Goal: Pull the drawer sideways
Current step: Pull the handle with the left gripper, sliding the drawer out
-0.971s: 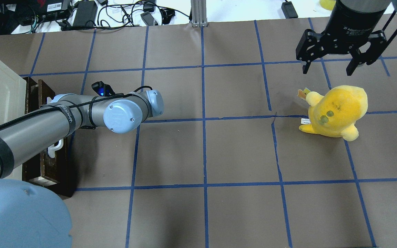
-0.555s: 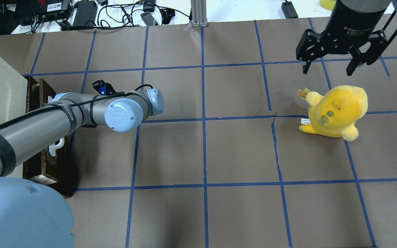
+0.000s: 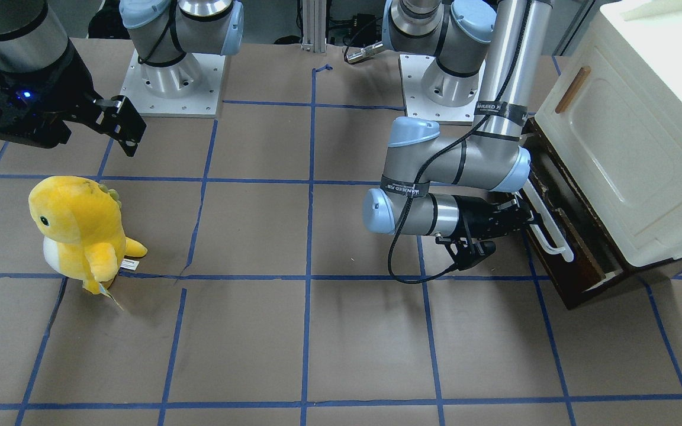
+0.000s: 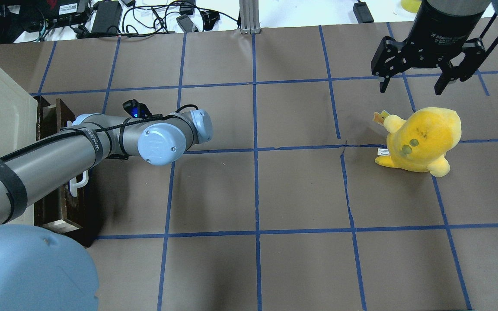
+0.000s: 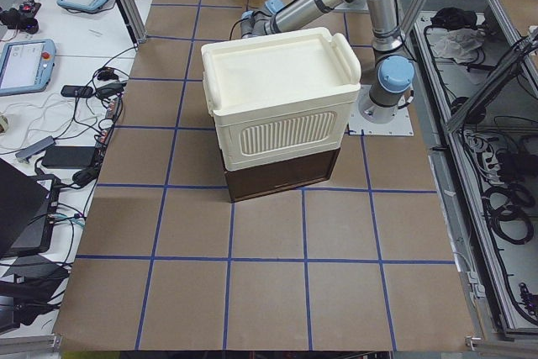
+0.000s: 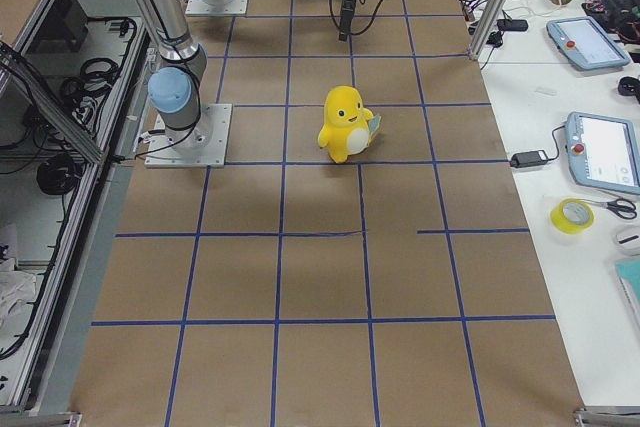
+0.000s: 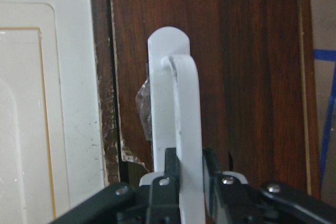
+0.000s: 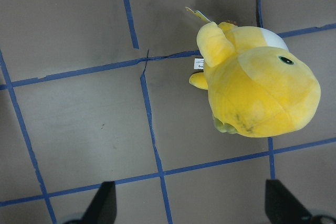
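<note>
Left end effector (image 7: 189,169): black two-finger end effector; fingers drawn narrow, pinching the handle's bar from both sides in the left wrist view; wrist lying level, low over the table
Handle (image 7: 186,103): long white bar, smooth, rounded at the end, standing off the drawer front on a flat white mount
Drawer (image 7: 252,77): at the table's left end in the overhead view, under the cabinet; front is dark brown wood, glossy, with a recessed panel and chipped finish along one edge; it stands a little out from the cabinet body; what lies inside cannot be seen
Cabinet (image 3: 631,154): cream, smooth, rounded corners; door with a raised frame and a small wooden handle (image 3: 572,89); ribbed panel on the end that the left side view shows
Table (image 4: 296,190): matte brown paper cover, marked in squares by blue tape
Plush toy (image 4: 422,138): soft yellow figure, rounded, pale belly, small tag at its side; upright on the table, well apart from the drawer
Right end effector (image 4: 410,90): black, fingers spread wide, holding nothing; hanging above the table just beyond the plush toy
</note>
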Controlling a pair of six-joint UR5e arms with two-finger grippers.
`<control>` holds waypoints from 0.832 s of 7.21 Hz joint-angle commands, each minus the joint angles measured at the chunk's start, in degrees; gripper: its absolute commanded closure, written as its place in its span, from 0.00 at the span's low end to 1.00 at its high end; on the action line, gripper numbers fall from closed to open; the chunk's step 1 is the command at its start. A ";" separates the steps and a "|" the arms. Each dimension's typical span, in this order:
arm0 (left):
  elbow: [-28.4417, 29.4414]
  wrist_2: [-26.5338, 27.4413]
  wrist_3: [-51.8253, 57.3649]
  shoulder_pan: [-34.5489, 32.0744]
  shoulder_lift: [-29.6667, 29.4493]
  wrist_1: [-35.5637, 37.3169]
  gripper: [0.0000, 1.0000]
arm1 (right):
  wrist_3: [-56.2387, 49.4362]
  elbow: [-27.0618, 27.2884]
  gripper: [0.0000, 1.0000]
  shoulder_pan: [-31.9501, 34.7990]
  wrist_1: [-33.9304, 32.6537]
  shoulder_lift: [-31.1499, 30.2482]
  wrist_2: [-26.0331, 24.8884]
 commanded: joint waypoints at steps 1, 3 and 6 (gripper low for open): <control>0.30 -0.35 0.01 -0.22 -0.01 -0.04 0.83 | 0.00 0.00 0.00 -0.06 0.00 0.00 0.00; 1.09 -1.75 0.09 -0.57 -0.01 0.04 0.83 | 0.00 0.00 0.00 0.02 0.00 0.00 0.00; 1.80 -2.20 0.01 -1.89 -1.06 0.04 0.83 | 0.00 0.00 0.00 -0.06 0.00 0.00 0.00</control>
